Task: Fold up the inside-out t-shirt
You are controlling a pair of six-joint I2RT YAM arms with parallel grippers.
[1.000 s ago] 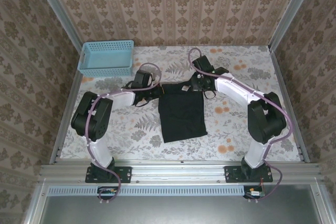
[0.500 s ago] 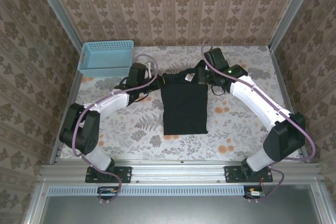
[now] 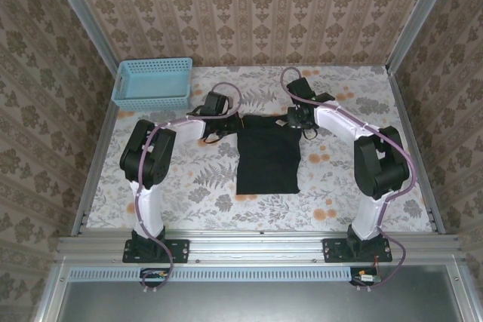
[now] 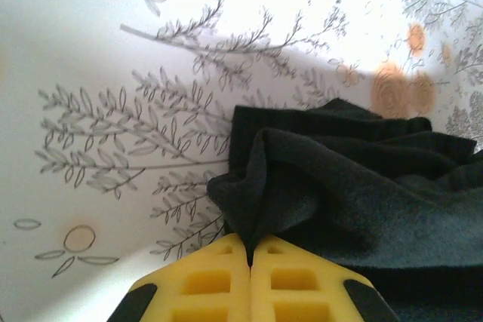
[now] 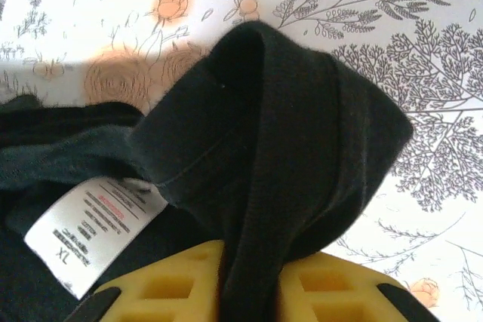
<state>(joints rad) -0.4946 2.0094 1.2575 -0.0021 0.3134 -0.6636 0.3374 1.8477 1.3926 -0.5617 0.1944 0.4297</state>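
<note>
Shirt: plain black soft-fabric t-shirt (image 3: 266, 160), folded into a narrow rectangle on the middle of the bench. Its long sides run from near to far, and its far edge is bunched and spreads wider between the two arms.
Tag: small white printed tag (image 5: 94, 235), marked XL. It lies on the shirt's far edge, just beside the right fingers.
Left fingers: yellow ribbed left fingers (image 4: 207, 280), pressed together, pinching a fold of the shirt's far left corner at their tips.
Right fingers: yellow right fingers (image 5: 170, 288), narrowly apart, holding a thick fold of the far right corner that loops out beyond them.
Bench: white bench (image 3: 339, 179) printed with grey ferns and orange flowers.
Basket: light blue slotted plastic basket (image 3: 151, 99), at the bench's far left corner, well apart from the shirt.
Walls: brown patterned wallpaper walls (image 3: 249, 13), on three sides.
</note>
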